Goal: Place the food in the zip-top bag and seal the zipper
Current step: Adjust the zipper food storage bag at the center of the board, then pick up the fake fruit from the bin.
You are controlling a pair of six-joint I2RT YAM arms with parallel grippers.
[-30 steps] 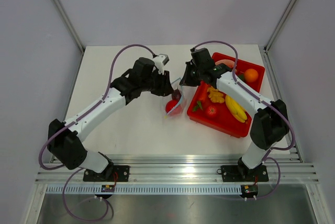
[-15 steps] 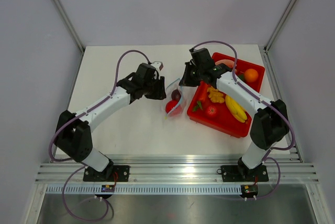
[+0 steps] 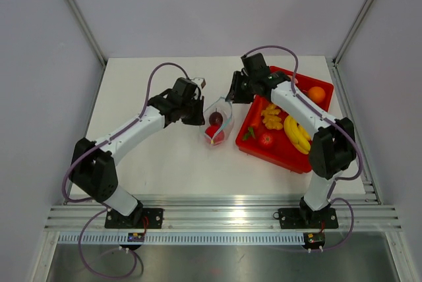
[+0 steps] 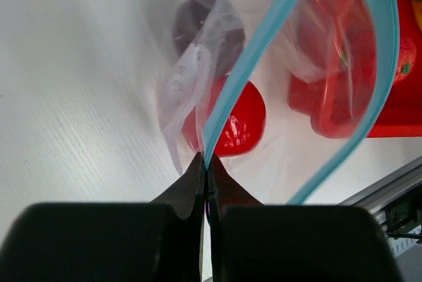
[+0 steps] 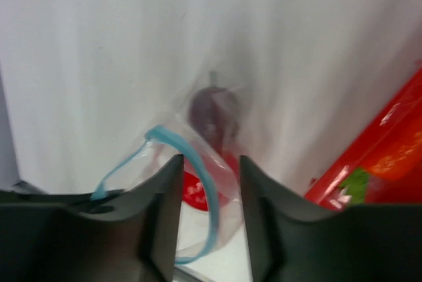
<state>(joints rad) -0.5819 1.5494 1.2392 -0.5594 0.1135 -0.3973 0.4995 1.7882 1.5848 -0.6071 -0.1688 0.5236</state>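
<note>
A white table (image 3: 151, 157) carries everything, and two arms are reached over it from the near edge. One red tray (image 3: 283, 161) lies on the right side; in it two yellow bananas (image 3: 297, 136), one orange round fruit (image 3: 317, 94) and one small red fruit (image 3: 266, 140) can be counted, and the rest is partly hidden by the right arm. One zip-top bag (image 3: 221, 126) is set just left of the tray, its mouth spread into an open loop. Two pieces of food are held inside it: a glossy red fruit (image 3: 213, 135) at the near end and a dark purple fruit (image 3: 215, 119) just beyond it, the two close together.

The left gripper (image 4: 206, 163) is pinched tight on the zipper (image 4: 257, 61) at the left edge of the mouth. The right gripper (image 5: 211, 161) is held with its fingers well apart above the bag's far end; contact with the bag cannot be made out.

A few small pale printed marks (image 4: 178, 78) are seen on the bag's film, too small to be read.
</note>
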